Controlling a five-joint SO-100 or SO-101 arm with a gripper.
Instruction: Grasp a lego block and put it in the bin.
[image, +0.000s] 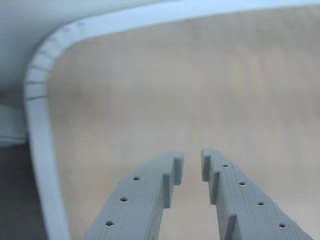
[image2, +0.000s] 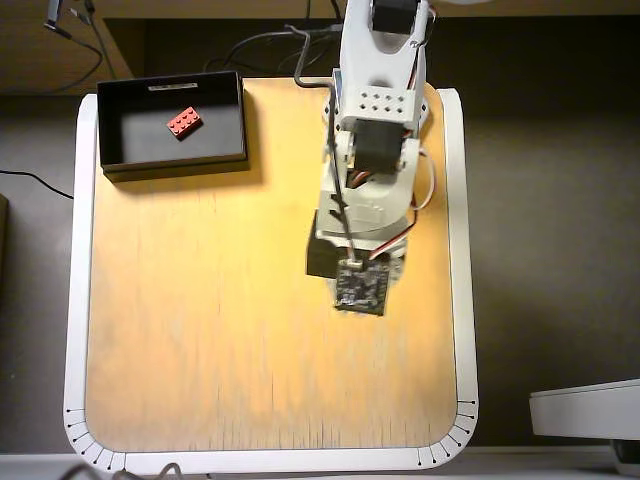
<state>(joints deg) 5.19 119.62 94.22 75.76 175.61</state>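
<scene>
Resting on the floor of the black bin (image2: 112, 120) at the counter's (image2: 200, 330) far left corner overhead, the red lego block (image2: 184, 121) looks delivered, while the tool (image: 192, 167) hangs slightly parted, empty, well apart.

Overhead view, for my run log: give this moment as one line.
lego block: inside bin | tool: slightly open, empty, over bare table | task: looks done
</scene>
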